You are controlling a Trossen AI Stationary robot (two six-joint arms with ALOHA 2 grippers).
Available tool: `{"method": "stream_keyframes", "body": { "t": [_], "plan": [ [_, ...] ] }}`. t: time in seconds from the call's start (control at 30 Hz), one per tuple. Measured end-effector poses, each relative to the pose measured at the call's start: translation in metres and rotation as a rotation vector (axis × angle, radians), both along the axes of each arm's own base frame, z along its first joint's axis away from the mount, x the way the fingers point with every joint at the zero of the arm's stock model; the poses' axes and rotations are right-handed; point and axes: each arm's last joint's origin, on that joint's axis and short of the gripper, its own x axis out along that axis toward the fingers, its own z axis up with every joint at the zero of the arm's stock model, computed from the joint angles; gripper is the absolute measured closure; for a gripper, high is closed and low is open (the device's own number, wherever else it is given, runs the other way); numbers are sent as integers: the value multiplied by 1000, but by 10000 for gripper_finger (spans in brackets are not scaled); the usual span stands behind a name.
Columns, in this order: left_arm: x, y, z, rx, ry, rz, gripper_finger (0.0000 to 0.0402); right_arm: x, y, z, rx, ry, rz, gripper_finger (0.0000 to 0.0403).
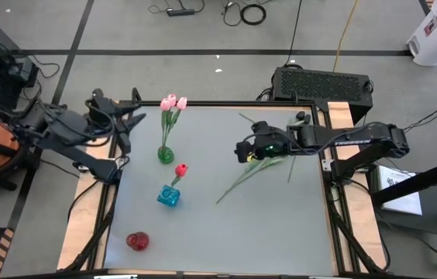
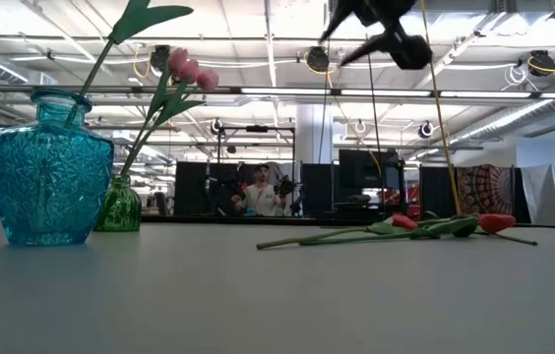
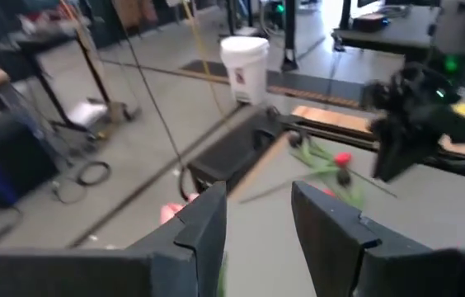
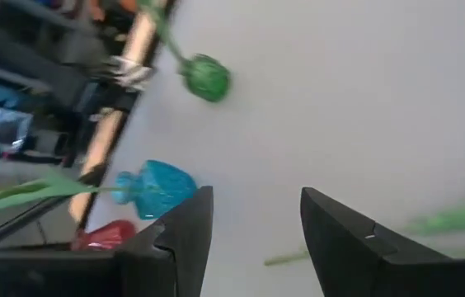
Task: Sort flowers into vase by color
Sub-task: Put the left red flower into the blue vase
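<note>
right claw (image 1: 242,149) hovering above the table's (image 1: 280,225) right half, fingers (image 4: 185,235) spread apart and holding nothing, pointed toward the vases. just below and beside it, loose flowers (image 1: 253,168) lying flat on the table, long green stems fanned out toward the middle; seen from table height as red buds (image 2: 497,222) and green leaves resting on the surface.

farther left, blue vase (image 1: 168,197) standing upright near the table's centre-left, carrying one red tulip (image 1: 180,170). beyond it toward the back edge, green vase (image 1: 165,155) upright with pink tulips (image 1: 173,102) rising from it. toward the front-left corner, red vase (image 1: 137,241), well apart from the other two, nothing visible in it.

left claw (image 1: 129,124) raised at the table's back-left edge, near the pink tulips, fingers (image 3: 204,227) parted with nothing between them.

past the table, a person (image 2: 260,193) in the far room, and a white bucket (image 1: 434,32) on the floor off the back-right corner.
</note>
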Motion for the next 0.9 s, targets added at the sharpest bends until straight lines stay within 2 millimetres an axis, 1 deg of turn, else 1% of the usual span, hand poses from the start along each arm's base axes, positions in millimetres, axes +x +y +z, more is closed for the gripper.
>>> {"method": "stream_keyframes", "body": {
  "t": [0.13, 0.37, 0.5, 0.7, 0.9],
  "plan": [
    [1, 6, 3, 68, 22, 25, 256, 6, 1, -16, 64, 85, -48, 227],
    [1, 16, 4, 139, 63, 128, 256, 26, 1, -48, 132, 174, -125, 227],
    [1, 20, 4, 171, 90, 154, 256, 35, 1, -66, 168, 230, -177, 227],
    [1, 23, 4, 181, 103, 178, 256, 43, 1, -94, 211, 340, -250, 227],
    [1, 24, 4, 231, 147, 167, 256, 45, 2, -118, 265, 461, -305, 227]
  ]
}}
